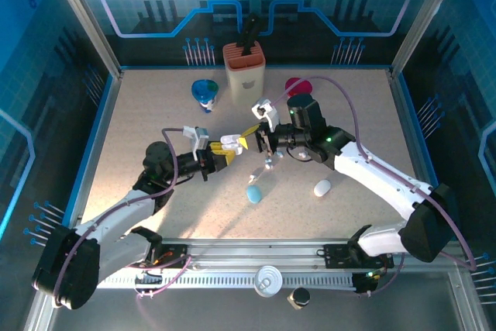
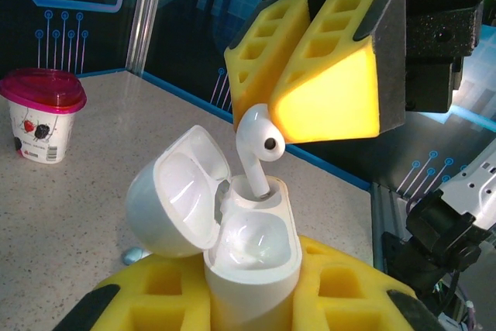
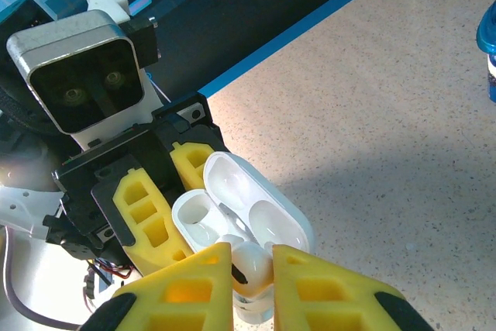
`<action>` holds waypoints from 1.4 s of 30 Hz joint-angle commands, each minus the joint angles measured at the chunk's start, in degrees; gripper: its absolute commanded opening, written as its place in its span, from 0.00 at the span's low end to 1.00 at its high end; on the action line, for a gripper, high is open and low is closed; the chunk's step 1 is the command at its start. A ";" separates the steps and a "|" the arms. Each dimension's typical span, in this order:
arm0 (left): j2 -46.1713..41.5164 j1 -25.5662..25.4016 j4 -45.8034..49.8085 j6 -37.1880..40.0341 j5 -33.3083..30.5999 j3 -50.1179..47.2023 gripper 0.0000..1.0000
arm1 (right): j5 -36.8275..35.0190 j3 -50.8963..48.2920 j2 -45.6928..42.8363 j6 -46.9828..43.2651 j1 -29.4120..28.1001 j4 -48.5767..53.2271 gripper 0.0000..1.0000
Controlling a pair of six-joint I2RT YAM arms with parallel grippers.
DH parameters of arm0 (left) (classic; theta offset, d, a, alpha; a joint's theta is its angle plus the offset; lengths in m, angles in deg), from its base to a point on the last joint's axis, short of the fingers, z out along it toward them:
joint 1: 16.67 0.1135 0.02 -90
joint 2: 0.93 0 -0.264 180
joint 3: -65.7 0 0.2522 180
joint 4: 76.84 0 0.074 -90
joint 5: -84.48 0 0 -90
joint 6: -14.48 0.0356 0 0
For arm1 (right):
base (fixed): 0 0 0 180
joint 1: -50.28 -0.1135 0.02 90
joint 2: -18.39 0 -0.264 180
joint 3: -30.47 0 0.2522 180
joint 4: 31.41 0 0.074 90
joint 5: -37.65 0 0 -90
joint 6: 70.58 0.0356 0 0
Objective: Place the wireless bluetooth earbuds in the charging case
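Note:
My left gripper (image 1: 219, 153) is shut on an open white charging case (image 2: 252, 249), its lid (image 2: 174, 191) swung back to the left. The case stands upright between the left gripper's yellow foam fingers (image 2: 341, 292). My right gripper (image 1: 249, 140) is shut on a white earbud (image 2: 256, 149), pinching its head between yellow fingers (image 2: 318, 75). The earbud's stem is part-way inside the case's far slot; the near slot is empty. In the right wrist view the earbud (image 3: 263, 260) sits between the right gripper (image 3: 253, 269) jaws, just over the case (image 3: 232, 203).
A blue oval case (image 1: 254, 192) and a white oval case (image 1: 322, 187) lie on the table near the front. At the back stand a cream knife block (image 1: 244, 67) with a salmon-coloured top, a blue-topped cup (image 1: 204, 92) and a pink-lidded cup (image 1: 298, 85).

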 commanded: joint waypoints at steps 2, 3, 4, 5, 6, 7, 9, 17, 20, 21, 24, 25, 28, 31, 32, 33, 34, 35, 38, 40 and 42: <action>-0.25 0.56 -3.24 -0.76 1.31 1.36 0.00 | 0.91 0.46 1.26 -1.54 -0.70 -0.83 0.15; -0.25 0.57 -3.27 -0.77 1.18 1.46 0.00 | 0.96 0.54 1.43 -1.62 -0.71 -0.46 0.15; -0.25 0.56 -3.28 -0.77 1.09 1.41 0.00 | 0.77 0.67 1.65 -1.75 -0.84 -0.14 0.15; -0.16 0.57 -3.35 -0.77 1.08 1.40 0.00 | 0.65 0.88 1.81 -2.05 -1.02 0.35 0.16; 0.00 0.56 -3.42 -0.75 0.95 1.39 0.00 | 0.23 1.06 1.89 -2.29 -1.23 0.79 0.16; 0.06 0.59 -3.54 -0.77 0.96 1.34 0.00 | -0.04 1.29 2.12 -2.57 -1.46 1.14 0.17; 0.19 0.61 -3.78 -0.86 0.79 1.29 0.00 | -0.01 1.51 2.25 -2.72 -1.67 1.63 0.18; 0.22 0.61 -4.04 -0.40 -0.49 0.54 0.00 | -1.50 2.43 0.58 -2.52 -1.66 2.38 0.36; 0.28 0.65 -4.30 0.10 -1.06 -0.07 0.00 | -2.66 2.49 -0.84 -1.61 -1.21 1.78 0.47; 0.27 0.66 -4.37 0.21 -1.19 -0.31 0.00 | -3.26 2.16 -1.51 -1.05 -0.96 1.25 0.52; -0.53 1.55 -3.85 0.71 -1.92 -1.23 0.00 | -6.96 0.73 -3.28 1.62 -0.37 -0.06 0.59; -0.83 1.82 -3.71 0.81 -2.22 -1.63 0.00 | -8.84 0.11 -3.75 3.05 -0.28 -0.60 0.60; -1.60 2.83 -2.81 0.94 -1.69 -1.77 0.00 | -17.85 -1.92 -4.49 11.52 -0.03 -0.33 0.61; -1.88 3.40 -2.23 0.99 -1.62 -1.57 0.00 | -23.69 -2.09 -2.78 18.21 0.16 5.78 0.60; -1.87 3.46 -2.21 0.99 -1.72 -1.56 0.00 | -24.09 -2.13 -2.03 19.54 0.27 7.58 0.61; -1.94 3.46 -2.21 0.92 -1.94 -1.53 0.00 | -24.11 -2.38 -1.34 21.01 0.31 8.72 0.61; -2.01 3.53 -2.33 0.82 -2.14 -1.48 0.00 | -23.52 -2.64 -0.62 21.92 0.36 9.65 0.61; -2.05 3.55 -2.46 0.66 -2.23 -1.42 0.00 | -22.37 -2.46 0.43 22.97 0.58 11.46 0.61; -2.09 3.55 -2.54 -0.37 -2.34 -0.97 0.00 | -19.71 -1.19 3.96 25.14 1.11 18.22 0.59; -2.01 3.55 -2.59 -1.05 -2.28 -0.50 0.00 | -16.95 0.00 7.22 25.29 1.21 22.80 0.57; -1.92 3.55 -2.27 -1.21 -2.10 0.27 0.00 | -13.19 1.34 11.24 24.70 1.13 26.31 0.57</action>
